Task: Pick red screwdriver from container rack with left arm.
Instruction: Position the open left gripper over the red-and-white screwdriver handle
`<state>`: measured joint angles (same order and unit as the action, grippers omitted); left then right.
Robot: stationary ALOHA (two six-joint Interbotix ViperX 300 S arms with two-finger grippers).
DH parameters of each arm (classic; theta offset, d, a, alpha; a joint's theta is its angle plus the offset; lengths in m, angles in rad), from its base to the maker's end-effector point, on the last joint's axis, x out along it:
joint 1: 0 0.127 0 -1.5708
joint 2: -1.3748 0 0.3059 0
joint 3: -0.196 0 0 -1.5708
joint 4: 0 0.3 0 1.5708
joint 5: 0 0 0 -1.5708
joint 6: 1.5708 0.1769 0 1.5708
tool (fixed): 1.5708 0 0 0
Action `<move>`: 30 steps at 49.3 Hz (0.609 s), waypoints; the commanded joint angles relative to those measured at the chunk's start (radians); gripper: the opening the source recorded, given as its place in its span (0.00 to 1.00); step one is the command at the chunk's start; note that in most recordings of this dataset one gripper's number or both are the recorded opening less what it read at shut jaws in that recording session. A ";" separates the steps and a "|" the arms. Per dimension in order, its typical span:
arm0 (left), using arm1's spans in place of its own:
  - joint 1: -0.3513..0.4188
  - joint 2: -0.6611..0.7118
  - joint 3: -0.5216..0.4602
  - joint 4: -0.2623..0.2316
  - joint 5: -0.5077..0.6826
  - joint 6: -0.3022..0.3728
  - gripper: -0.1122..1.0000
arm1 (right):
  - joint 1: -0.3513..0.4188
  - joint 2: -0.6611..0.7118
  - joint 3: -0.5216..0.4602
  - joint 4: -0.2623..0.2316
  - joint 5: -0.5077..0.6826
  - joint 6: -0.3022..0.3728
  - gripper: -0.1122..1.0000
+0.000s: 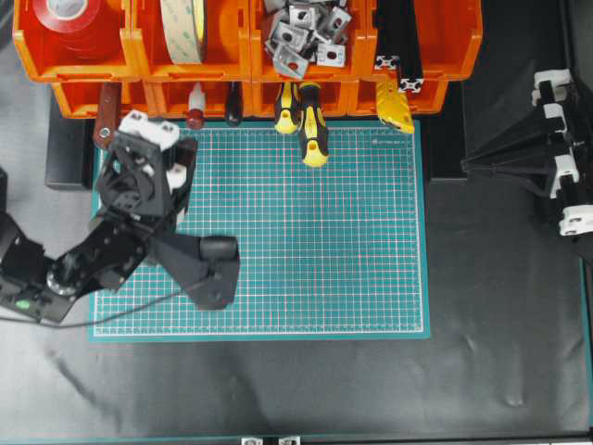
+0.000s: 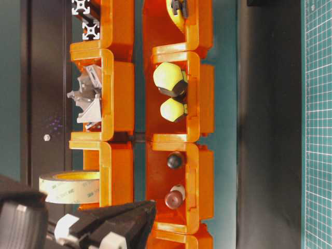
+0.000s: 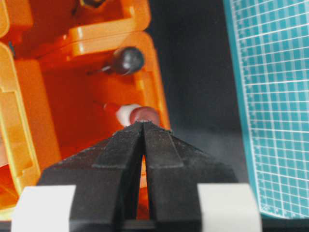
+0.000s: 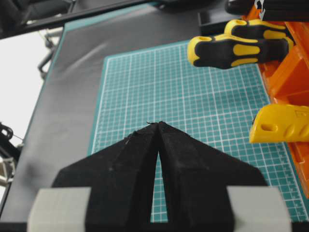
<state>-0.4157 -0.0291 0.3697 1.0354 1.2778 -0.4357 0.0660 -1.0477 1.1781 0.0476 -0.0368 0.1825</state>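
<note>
— So, starting at the left of the overhead view: what is there?

— The left arm point(image 1: 102, 250) reaches up from the near-left corner over the green cutting mat point(image 1: 306, 232), and the left gripper point(image 1: 148, 130) sits at the mat's far-left corner, just in front of the container rack point(image 1: 246, 56). A dark red flat handle point(image 1: 106, 116) sticks out of the lower bin just left of it.

— And the jaws?

— Pressed together, tip to tip, with nothing between them — the left wrist view shows that plainly. Their point is aimed at the red screwdriver point(image 3: 135, 114), very near its rounded end cap; whether they touch it, I cannot tell.

— Where exactly is the screwdriver?

— Lying in a lower-tier bin, second from the left, cap towards the open front, white band behind the cap. A black-handled tool point(image 3: 126, 60) lies beside it in the same bin.

— Moving right?

— Red tape rolls point(image 1: 69, 23) and a pale tape roll point(image 1: 185, 28) fill the upper left bins, then metal brackets point(image 1: 306, 37). Below those, two yellow-and-black screwdrivers point(image 1: 310, 125) poke out over the mat's far edge, with a yellow handle point(image 1: 396, 107) further right.

— And the far right?

— The right gripper point(image 4: 158, 126) is also closed and empty — it hangs above the bare table right of the mat, well apart from the rack.
</note>
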 commanded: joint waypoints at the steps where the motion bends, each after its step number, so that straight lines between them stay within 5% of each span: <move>1: 0.015 -0.011 -0.025 0.008 -0.003 0.000 0.10 | 0.003 0.002 -0.012 -0.003 0.005 -0.002 0.10; 15: 0.026 -0.023 0.008 0.006 -0.069 0.000 0.17 | 0.012 -0.003 -0.011 -0.003 0.005 0.002 0.10; 30: 0.067 -0.031 0.018 0.003 -0.132 -0.012 0.86 | 0.014 -0.003 -0.006 -0.002 0.005 0.005 0.10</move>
<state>-0.3605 -0.0307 0.3973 1.0354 1.1582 -0.4464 0.0782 -1.0569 1.1812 0.0460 -0.0337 0.1856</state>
